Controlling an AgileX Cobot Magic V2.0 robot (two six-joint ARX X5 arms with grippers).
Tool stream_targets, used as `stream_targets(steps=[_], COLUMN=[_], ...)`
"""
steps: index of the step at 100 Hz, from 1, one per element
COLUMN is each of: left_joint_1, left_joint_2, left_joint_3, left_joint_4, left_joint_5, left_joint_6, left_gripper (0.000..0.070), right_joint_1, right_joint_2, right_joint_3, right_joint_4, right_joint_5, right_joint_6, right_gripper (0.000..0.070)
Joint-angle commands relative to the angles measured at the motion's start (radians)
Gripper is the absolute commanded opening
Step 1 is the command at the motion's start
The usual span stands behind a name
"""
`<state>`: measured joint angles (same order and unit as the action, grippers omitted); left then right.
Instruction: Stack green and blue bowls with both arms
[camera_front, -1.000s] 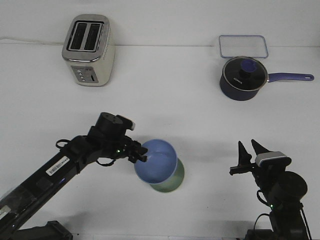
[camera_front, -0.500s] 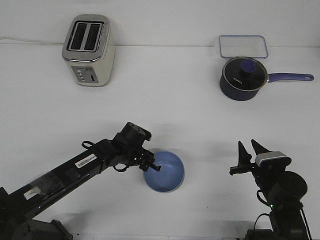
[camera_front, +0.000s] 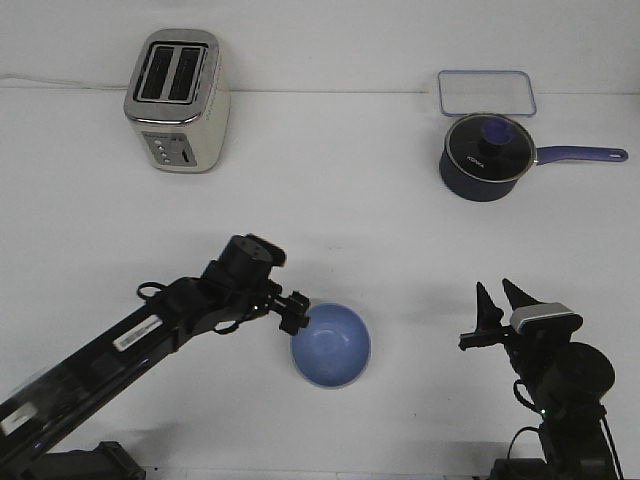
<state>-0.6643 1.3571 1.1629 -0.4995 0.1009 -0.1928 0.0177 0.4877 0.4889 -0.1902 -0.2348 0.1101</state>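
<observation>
While the blue bowl (camera_front: 331, 345) sits near the worktop's front edge, the left gripper (camera_front: 296, 313) touches its rim, wide open; the right gripper (camera_front: 497, 303) stands open.

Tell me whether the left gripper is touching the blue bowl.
Cannot tell. In the front view the left gripper sits right at the rim of the blue bowl, with no gap visible, but the fingertips are too dark and small to confirm contact.

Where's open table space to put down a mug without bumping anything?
The widest bare patch is mid-table, between the toaster and the saucepan. Another lies between the blue bowl and the right end effector. It is crowded where the left end effector sits at the bowl's rim.
</observation>
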Motion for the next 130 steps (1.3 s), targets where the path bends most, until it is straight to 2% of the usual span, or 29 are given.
stream_targets(steps=[1,12,23,28,32,34,36,39,41,46,54,66,76,85,97,101,130], left_joint_1=[0.012,0.063,0.149,0.192,0.235,0.262,0.278,0.314,0.334,0.380,0.434,0.482,0.494,0.498,0.500,0.500,0.500], left_joint_2=[-0.073,-0.194,-0.292,-0.322,-0.348,-0.364,-0.374,-0.399,-0.415,-0.460,-0.558,-0.793,-0.978,-1.099,-1.171,-1.182,-1.193], left_joint_3=[0.043,0.051,0.051,0.050,0.044,0.035,0.028,0.007,-0.009,-0.063,-0.192,-0.487,-0.678,-0.760,-0.782,-0.782,-0.782], left_joint_4=[0.021,0.082,0.126,0.127,0.127,0.130,0.133,0.140,0.145,0.168,0.252,0.484,0.605,0.599,0.555,0.550,0.552], left_joint_5=[-0.087,-0.234,-0.332,-0.349,-0.349,-0.349,-0.349,-0.349,-0.349,-0.348,-0.337,-0.276,-0.275,-0.277,-0.277,-0.277,-0.277], left_joint_6=[0.053,0.124,0.191,0.206,0.217,0.220,0.222,0.225,0.227,0.227,0.227,0.235,0.229,0.229,0.220,0.200,0.200], left_gripper=[0.0473,0.0467,0.0439,0.0324,0.0164,0.0051,0.0000,0.0020,0.0010,0.0012,0.0012,0.0011,0.0011,0.0012,0.0015,0.0015,0.0015], right_joint_1=[0.000,0.000,0.000,0.000,0.000,0.000,0.000,0.000,0.000,0.000,0.000,0.000,0.000,0.000,0.000,0.000,0.001], right_joint_2=[0.004,0.004,0.004,0.004,0.004,0.004,0.004,0.003,0.003,-0.001,-0.023,-0.092,-0.155,-0.191,-0.206,-0.206,-0.206], right_joint_3=[0.001,0.001,0.001,0.001,0.001,0.001,0.001,0.001,0.001,0.001,-0.003,-0.027,-0.049,-0.056,-0.055,-0.055,-0.055], right_joint_4=[0.010,0.010,0.010,0.010,0.010,0.010,0.010,0.009,0.007,0.002,0.003,0.021,0.026,0.026,0.024,0.021,0.029], right_joint_5=[0.000,0.000,0.000,0.000,0.000,0.000,0.000,0.000,0.000,0.001,0.016,0.031,0.059,0.087,0.104,0.099,0.105], right_joint_6=[-0.003,-0.003,-0.003,-0.001,0.003,0.006,0.006,0.006,0.006,0.008,0.006,0.021,0.020,0.020,0.028,0.031,0.031], right_gripper=[0.0294,0.0294,0.0294,0.0292,0.0270,0.0251,0.0227,0.0177,0.0133,0.0000,0.0000,0.0000,0.0000,0.0000,0.0000,0.0000,0.0000])
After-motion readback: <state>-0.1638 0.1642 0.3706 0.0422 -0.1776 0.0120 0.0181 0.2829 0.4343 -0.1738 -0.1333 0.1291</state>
